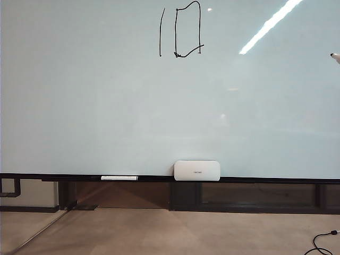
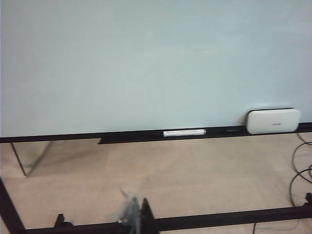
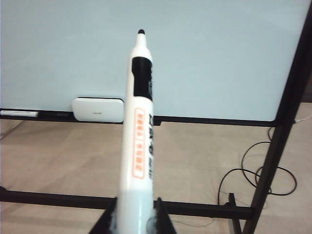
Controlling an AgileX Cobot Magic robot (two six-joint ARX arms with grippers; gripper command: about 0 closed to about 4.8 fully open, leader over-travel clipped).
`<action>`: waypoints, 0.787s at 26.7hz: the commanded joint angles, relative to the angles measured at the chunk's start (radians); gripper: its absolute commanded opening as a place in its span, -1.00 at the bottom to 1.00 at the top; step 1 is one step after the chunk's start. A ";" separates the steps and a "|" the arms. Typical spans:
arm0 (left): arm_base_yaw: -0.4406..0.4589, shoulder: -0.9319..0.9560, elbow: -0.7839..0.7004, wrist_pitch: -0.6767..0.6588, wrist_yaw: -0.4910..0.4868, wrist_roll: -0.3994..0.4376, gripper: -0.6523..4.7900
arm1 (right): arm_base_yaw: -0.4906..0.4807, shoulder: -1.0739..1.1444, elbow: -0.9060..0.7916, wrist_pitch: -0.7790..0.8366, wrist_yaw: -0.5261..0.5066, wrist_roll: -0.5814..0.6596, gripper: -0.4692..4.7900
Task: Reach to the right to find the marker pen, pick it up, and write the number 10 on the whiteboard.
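The whiteboard (image 1: 95,106) fills the exterior view, and the number 10 (image 1: 180,32) is drawn on it in thin black lines near the top. In the right wrist view my right gripper (image 3: 136,207) is shut on the marker pen (image 3: 139,122), a white barrel with a black band and dark tip. The pen points at the whiteboard (image 3: 219,58) but stays off it. Only the marker pen's tip (image 1: 335,57) shows at the right edge of the exterior view. My left gripper (image 2: 136,210) is shut and empty, low in front of the whiteboard (image 2: 146,63). Neither arm shows in the exterior view.
A white rounded box (image 1: 197,170) and a long white marker (image 1: 119,178) rest on the dark rail (image 1: 265,180) under the board. A black stand frame (image 3: 285,122) and loose cables (image 3: 258,178) lie on the floor at the right. Another cable (image 1: 321,241) lies at the lower right.
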 commanded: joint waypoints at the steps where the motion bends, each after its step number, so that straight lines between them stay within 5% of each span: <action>1: 0.002 0.000 0.003 0.014 -0.013 0.012 -0.78 | 0.000 0.001 0.000 0.016 0.030 -0.006 -0.82; 21: 0.002 0.000 0.003 0.005 -0.009 0.008 -0.78 | 0.000 0.001 0.000 0.016 0.027 -0.006 -0.82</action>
